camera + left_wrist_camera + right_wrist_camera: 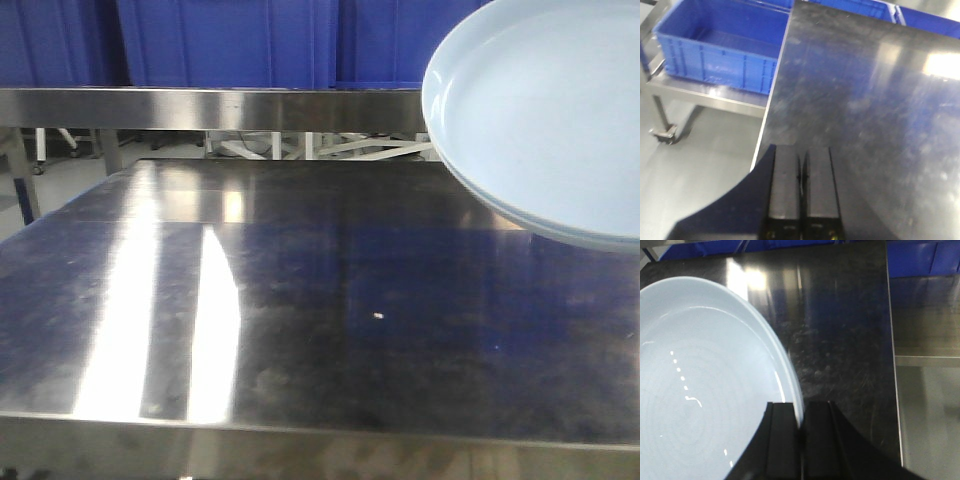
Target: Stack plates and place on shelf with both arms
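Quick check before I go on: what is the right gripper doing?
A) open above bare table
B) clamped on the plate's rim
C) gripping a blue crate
B: in the right wrist view, the right gripper has its fingers closed on the rim of the plate.

A steel table (300, 330) is seen with a worn, scratched top, on which light is reflected in two bright streaks. A small white speck (378, 316) is found near its middle. At the far edge a raised steel shelf (200, 108) is set, and blue crates (220, 40) are seen above it (their tops are cut off). In the left wrist view another blue crate (720, 50) is carried on a steel trolley (705, 95) just beside the table, with a caster (662, 134) resting on the grey floor (700, 170).
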`<state>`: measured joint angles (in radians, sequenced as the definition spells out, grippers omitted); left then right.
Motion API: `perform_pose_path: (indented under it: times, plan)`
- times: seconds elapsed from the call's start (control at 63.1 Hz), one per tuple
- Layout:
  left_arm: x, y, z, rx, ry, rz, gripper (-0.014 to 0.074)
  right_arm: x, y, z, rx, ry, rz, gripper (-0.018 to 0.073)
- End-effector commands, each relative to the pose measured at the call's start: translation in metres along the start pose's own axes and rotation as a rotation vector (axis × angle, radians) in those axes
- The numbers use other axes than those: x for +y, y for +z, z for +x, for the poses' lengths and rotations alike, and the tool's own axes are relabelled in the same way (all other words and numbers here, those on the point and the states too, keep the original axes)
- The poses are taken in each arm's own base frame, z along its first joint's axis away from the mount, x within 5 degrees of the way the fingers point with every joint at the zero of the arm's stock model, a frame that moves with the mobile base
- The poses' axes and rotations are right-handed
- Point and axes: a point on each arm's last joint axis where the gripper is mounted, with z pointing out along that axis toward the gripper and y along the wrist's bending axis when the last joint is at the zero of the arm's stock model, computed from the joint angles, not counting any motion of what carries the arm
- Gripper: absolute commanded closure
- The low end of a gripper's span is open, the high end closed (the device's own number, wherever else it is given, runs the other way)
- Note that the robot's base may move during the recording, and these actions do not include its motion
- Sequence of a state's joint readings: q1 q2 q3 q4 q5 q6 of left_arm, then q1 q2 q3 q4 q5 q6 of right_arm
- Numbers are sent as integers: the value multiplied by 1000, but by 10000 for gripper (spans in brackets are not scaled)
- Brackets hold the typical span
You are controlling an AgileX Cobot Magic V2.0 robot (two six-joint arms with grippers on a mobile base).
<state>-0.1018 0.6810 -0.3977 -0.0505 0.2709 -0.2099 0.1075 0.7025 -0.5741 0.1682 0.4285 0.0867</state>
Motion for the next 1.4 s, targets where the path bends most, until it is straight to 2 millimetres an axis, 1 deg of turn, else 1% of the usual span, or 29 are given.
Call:
perform_pose_path:
  times: [0.0, 1.379]
  plan:
    - [-4, -4, -16, -105, -10, 23, 507, 3, -6, -18, -126, 0, -16, 503]
    - [-4, -4, -16, -105, -10, 23, 507, 3, -6, -18, -126, 0, -16, 503]
